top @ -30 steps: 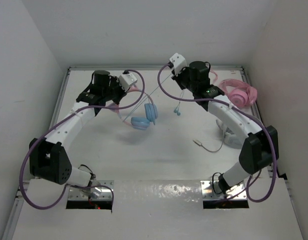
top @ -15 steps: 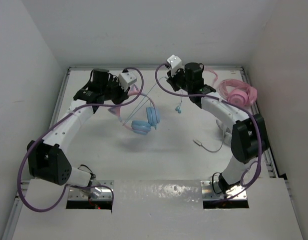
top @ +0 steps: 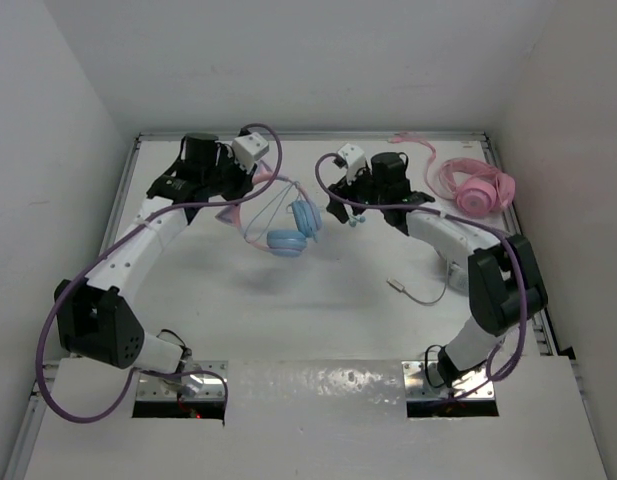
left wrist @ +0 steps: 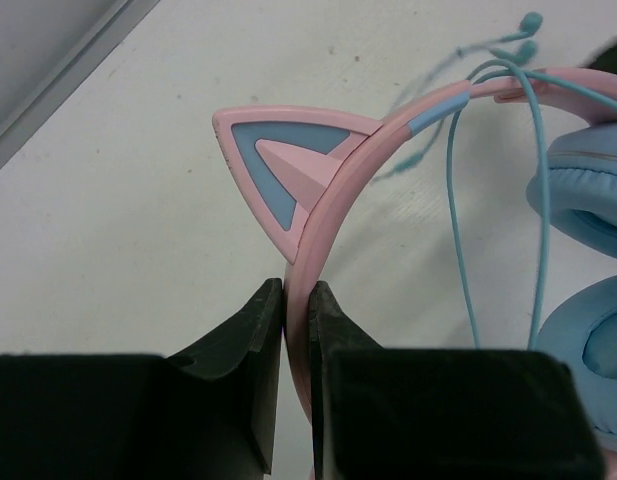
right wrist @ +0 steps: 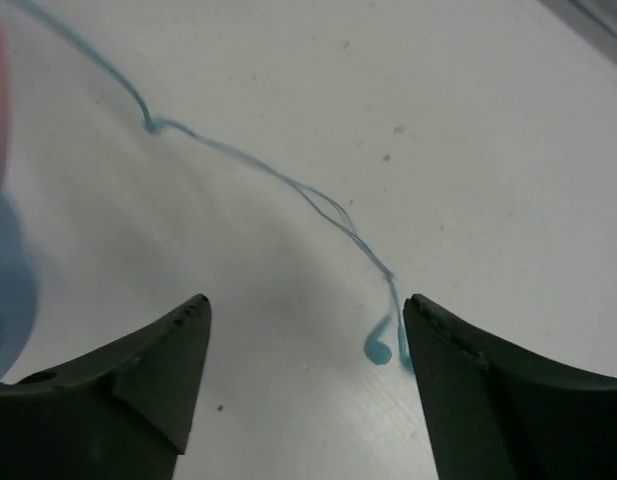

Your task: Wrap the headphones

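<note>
Left pincer [left wrist: 296, 296] grips headphones [top: 286, 241]; pink headset [top: 475, 187] lies well right.

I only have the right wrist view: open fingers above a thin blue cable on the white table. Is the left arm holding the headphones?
Observer: Yes. The left gripper is shut on the pink cat-ear headband of the light blue headphones.
Operator: Are they resting on anything?
Observer: The round ear cups seem lifted off the white table; the top view shows a faint shadow under them.
Operator: Anything else near my right arm?
Observer: All-pink headphones lie right of it, near the far right corner, not touching.
</note>
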Robot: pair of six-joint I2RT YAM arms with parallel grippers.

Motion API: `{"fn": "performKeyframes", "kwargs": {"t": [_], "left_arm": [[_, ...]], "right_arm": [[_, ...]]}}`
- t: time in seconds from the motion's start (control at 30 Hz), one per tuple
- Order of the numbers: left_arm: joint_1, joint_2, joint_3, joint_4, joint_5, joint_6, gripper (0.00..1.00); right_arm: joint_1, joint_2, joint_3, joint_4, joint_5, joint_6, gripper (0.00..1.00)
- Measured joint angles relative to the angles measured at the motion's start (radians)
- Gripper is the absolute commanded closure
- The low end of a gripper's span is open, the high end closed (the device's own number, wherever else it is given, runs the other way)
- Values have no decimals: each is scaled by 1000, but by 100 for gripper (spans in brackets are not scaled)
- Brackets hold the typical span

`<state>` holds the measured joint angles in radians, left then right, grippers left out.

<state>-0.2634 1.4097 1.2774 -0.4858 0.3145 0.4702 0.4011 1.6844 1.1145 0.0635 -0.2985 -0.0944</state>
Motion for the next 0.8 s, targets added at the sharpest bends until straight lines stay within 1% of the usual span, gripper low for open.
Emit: {"fn": "performKeyframes", "kwargs": {"t": [0.03, 0.1, 0.13, 0.2, 0.23, 0.27, 0.3, 0.33, 0.37, 0.4, 0.5, 0.57, 0.6, 0.7, 0.8], "left_arm": [[0, 3, 0, 6, -18, -7, 100], [0, 13, 6, 11, -54, -15, 100], [0, 21, 14, 11, -71, -18, 100], [0, 40, 31, 16, -105, -26, 100], [0, 47, 35, 21, -118, -30, 100], [0, 53, 40, 26, -132, -33, 100], [0, 58, 41, 32, -143, -34, 100], [0, 63, 42, 37, -153, -35, 100], [0, 68, 42, 40, -163, -37, 100], [0, 72, 42, 42, -171, -39, 100], [0, 84, 42, 45, -188, -45, 100], [0, 92, 42, 48, -197, -50, 100], [0, 95, 42, 48, -200, -51, 100], [0, 98, 42, 48, -204, -55, 100], [0, 98, 43, 49, -204, -57, 100]], "right_arm": [[0, -30, -28, -8, 3, 3, 15], [0, -90, -67, -24, 12, 13, 14], [0, -124, -81, -24, 18, 18, 22], [0, -192, -102, -20, 39, 35, 54], [0, -231, -109, -18, 50, 51, 68], [0, -265, -114, -11, 61, 68, 80], [0, -295, -117, -5, 69, 90, 78], [7, -326, -118, 3, 81, 111, 69], [18, -349, -118, 11, 103, 120, 38], [37, -365, -117, 13, 138, 121, 27], [156, -366, -106, 2, 212, 86, 10], [225, -345, -99, -5, 207, 91, 2], [247, -333, -98, -5, 199, 101, 1], [254, -291, -86, -5, 205, 141, 1], [245, -227, -39, -8, 235, 169, 1]]}}
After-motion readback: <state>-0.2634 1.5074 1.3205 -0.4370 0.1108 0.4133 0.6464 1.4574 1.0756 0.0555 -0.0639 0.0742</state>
